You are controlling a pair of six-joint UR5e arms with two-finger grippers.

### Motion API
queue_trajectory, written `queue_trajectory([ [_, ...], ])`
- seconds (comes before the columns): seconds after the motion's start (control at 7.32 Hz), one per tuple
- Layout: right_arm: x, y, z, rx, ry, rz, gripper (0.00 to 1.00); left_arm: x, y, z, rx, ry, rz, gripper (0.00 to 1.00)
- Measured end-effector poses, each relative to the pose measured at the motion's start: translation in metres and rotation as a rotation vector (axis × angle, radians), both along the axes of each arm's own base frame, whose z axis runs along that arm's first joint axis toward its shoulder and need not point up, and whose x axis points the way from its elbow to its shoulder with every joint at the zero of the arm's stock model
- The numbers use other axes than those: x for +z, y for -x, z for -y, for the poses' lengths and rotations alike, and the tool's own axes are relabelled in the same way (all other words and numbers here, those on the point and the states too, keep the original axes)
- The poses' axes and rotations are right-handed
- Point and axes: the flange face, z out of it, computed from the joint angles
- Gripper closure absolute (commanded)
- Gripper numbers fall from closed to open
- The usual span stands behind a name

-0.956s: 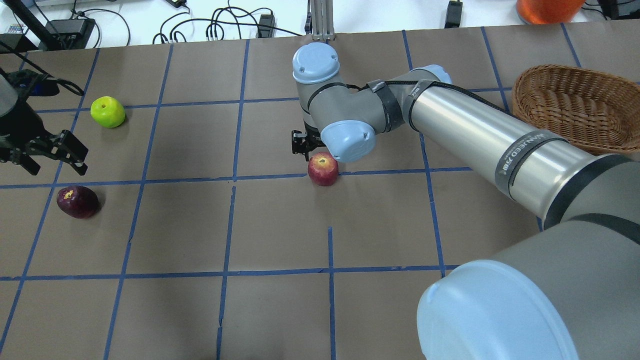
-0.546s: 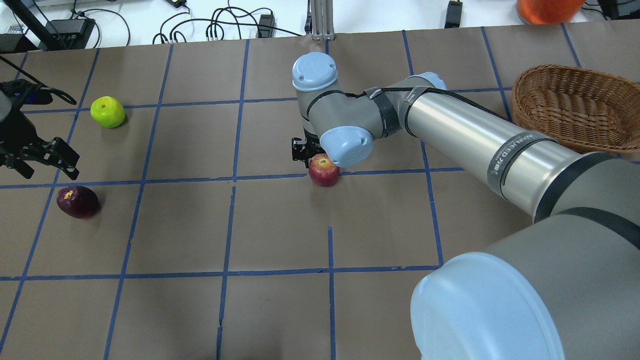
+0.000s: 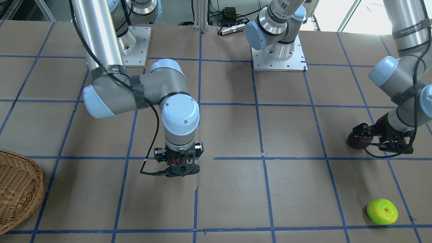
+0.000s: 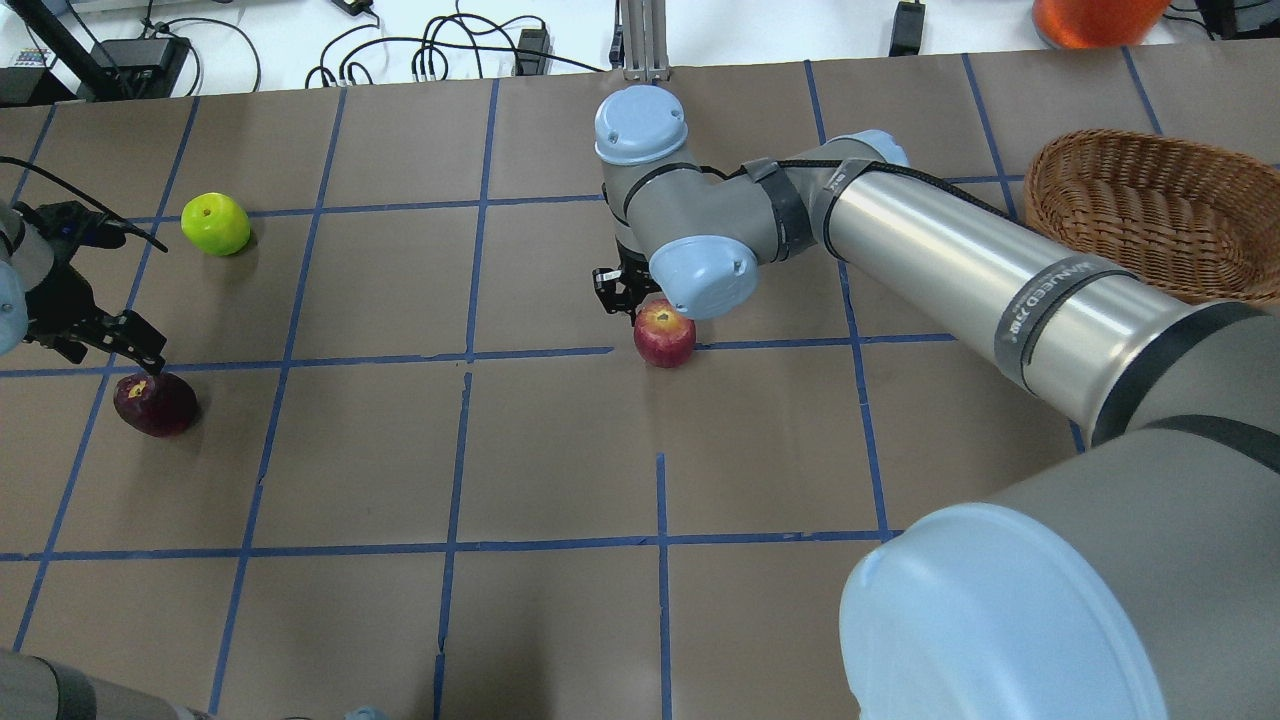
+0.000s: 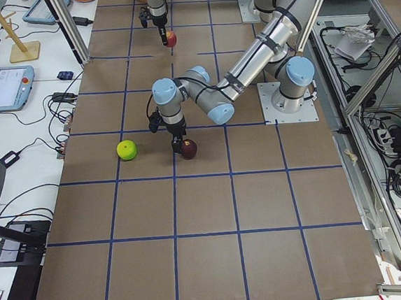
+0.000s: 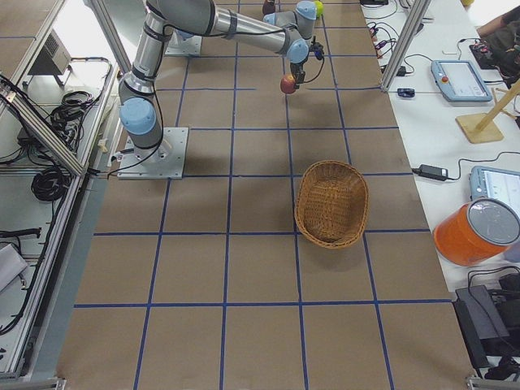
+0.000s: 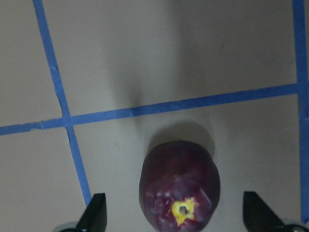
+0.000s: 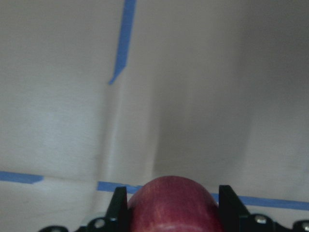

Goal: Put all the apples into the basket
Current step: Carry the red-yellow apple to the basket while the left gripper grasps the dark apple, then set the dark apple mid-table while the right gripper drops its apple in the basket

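My right gripper is shut on the red apple, its fingers pressed against both sides; the front-facing view shows only a sliver of red inside the right gripper. The dark purple apple lies on the table between the spread fingertips of my open left gripper, which hovers just over it at the table's left end. The yellow-green apple rests alone beyond it. The wicker basket stands at the far right with nothing visible inside.
An orange container and cables sit past the table's far edge. My right arm's long link stretches across the table's right half, next to the basket. Both arm bases are bolted at the robot's side.
The left gripper has come down and closer to the dark purple apple. The right gripper and the red apple have shifted slightly to the right.
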Motion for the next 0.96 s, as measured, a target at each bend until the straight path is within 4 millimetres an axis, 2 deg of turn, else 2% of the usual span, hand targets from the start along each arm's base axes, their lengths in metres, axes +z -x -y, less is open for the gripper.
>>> queue_trajectory([
  [0.14,0.023,0.057,0.018,0.002,-0.006,-0.016,1.0,-0.015,-0.001,0.001,-0.001,-0.026,-0.012,0.0],
  [0.27,0.042,0.118,0.034,0.003,-0.009,-0.022,1.0,-0.025,-0.002,0.0,-0.001,-0.044,-0.021,0.29],
  [0.41,0.059,0.192,0.048,0.006,-0.004,-0.027,1.0,-0.032,-0.002,0.0,-0.003,-0.056,-0.026,0.75],
  [0.55,0.072,0.272,0.058,0.027,-0.002,-0.033,1.0,-0.031,-0.001,-0.001,-0.004,-0.069,-0.024,0.95],
  [0.68,0.079,0.357,0.061,0.056,0.006,-0.042,1.0,-0.023,0.001,-0.003,0.004,-0.091,-0.018,0.96],
  [0.82,0.08,0.433,0.059,0.076,0.029,-0.058,1.0,-0.009,0.004,-0.003,0.034,-0.102,-0.015,0.96],
  [0.96,0.069,0.488,0.058,0.085,0.049,-0.072,0.98,0.009,0.02,0.004,0.105,-0.093,-0.033,0.96],
])
